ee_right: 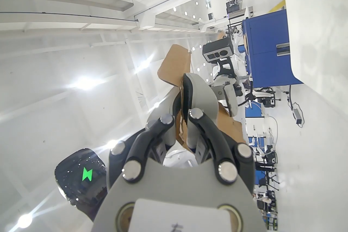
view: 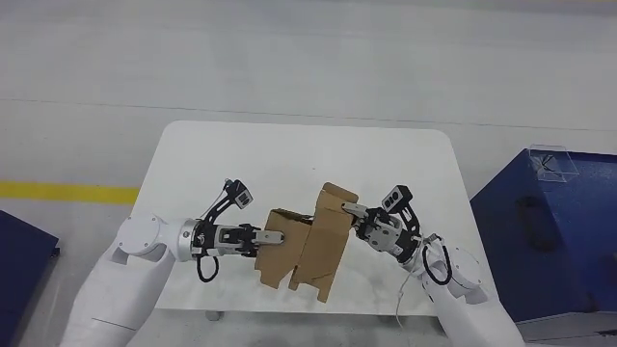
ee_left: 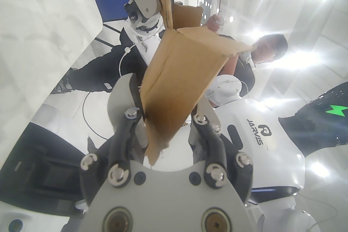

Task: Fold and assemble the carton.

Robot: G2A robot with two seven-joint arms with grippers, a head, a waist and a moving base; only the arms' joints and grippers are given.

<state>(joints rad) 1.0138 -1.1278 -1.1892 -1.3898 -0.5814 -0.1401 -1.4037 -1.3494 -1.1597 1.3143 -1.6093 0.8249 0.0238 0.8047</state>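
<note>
The carton (view: 308, 241) is judged light and crease-prone; left tool (ee_left: 165, 97) releases its folded corner, right tool (ee_right: 183, 91) pinches a flap; hold near creases.

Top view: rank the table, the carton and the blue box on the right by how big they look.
1. table
2. blue box, though the frame edge cuts it off
3. carton
</note>
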